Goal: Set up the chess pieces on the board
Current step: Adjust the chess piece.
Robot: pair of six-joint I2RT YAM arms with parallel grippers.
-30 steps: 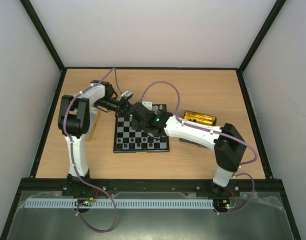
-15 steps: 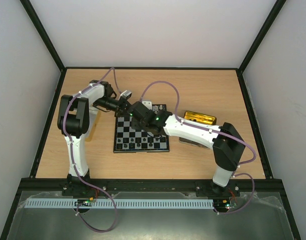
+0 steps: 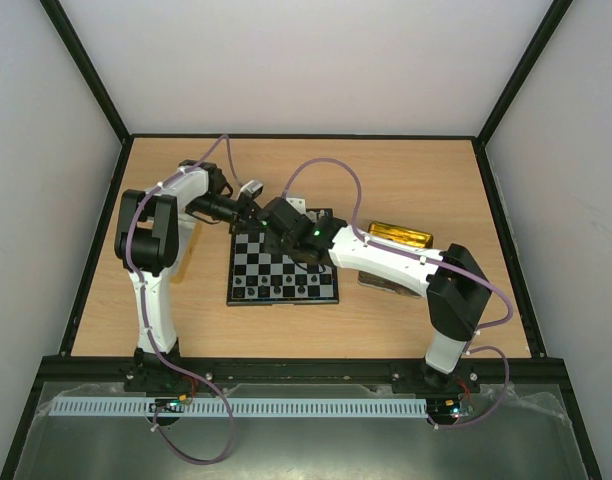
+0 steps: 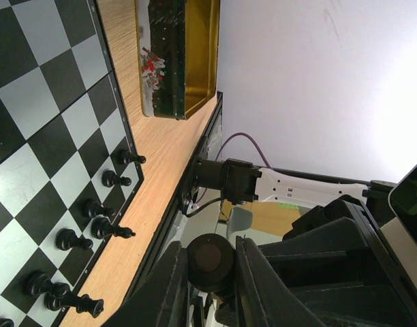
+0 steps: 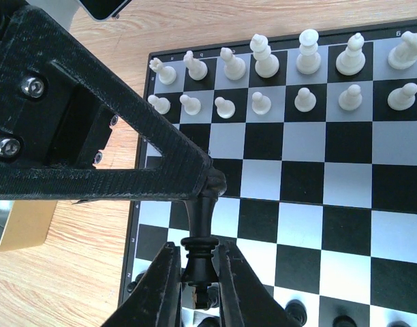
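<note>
1. Since a second ago the right arm [image 3: 386, 262] has barely moved. The left arm [image 3: 151, 230], the board and the gold tray [image 3: 401, 237] have kept their places
2. Both sets of jaws meet above the far left part of the board, close to its thin black rim
3. The right jaws are closed on a tall black piece [image 5: 200, 212], gripping it at its collar. The left jaws clamp the same piece's other end, which the left wrist view shows as a round dark disc between the fingers
4. The piece is held above the board's left side, between the two camps
5. White pieces [image 5: 263, 102] stand in two rows along the far edge, and black pieces [image 4: 72, 238] line the near edge
6. The middle ranks are bare squares, the only open ground near the jaws
7. The gold tray lies on the desk [image 3: 406, 175] just beside the board's right edge, partly under the right arm. Bare wood runs from the board to the desk's far rim
</note>
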